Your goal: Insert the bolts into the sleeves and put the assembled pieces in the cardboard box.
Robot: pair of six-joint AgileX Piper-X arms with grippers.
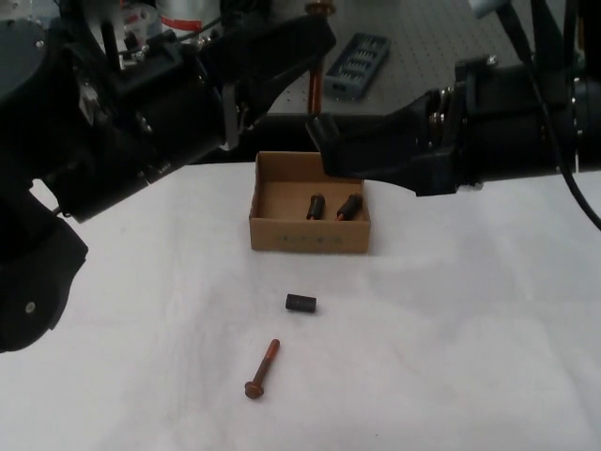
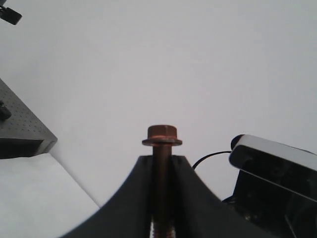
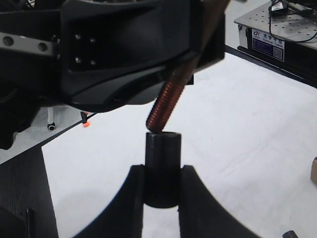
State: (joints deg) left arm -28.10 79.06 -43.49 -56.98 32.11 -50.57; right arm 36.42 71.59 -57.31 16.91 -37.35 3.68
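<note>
Room: a plain white wall stands behind the left arm's gripper.
Far table: a grey perforated table lies beyond the bench. A blue-grey slotted tray sits on it.
Surface: the bench is covered by a white cloth, faintly creased, which reaches the near edge of the high view.
Arms: a black arm comes in from the left edge of the high view and a second arm from the right edge. Their ends meet in the air above the far side of the box.
Cardboard box: open-topped, on the cloth near the middle of the bench.
Assembled pieces: two dark pieces lie side by side on the box floor, toward its right wall.
Left gripper: clenched on the shank of the held bolt, whose flanged head stands clear above the fingertips.
Right gripper: clamped on the held sleeve, a dark tube held upright with its open end free.
Meeting point: the bolt's threaded tip, tilted, sits at the rim of the sleeve's mouth. Whether it has entered I cannot tell.
Loose sleeve: on its side on the cloth, in front of the box.
Loose bolt: flat on the cloth, nearer the camera than that sleeve and apart from it, with its head at the near end.
</note>
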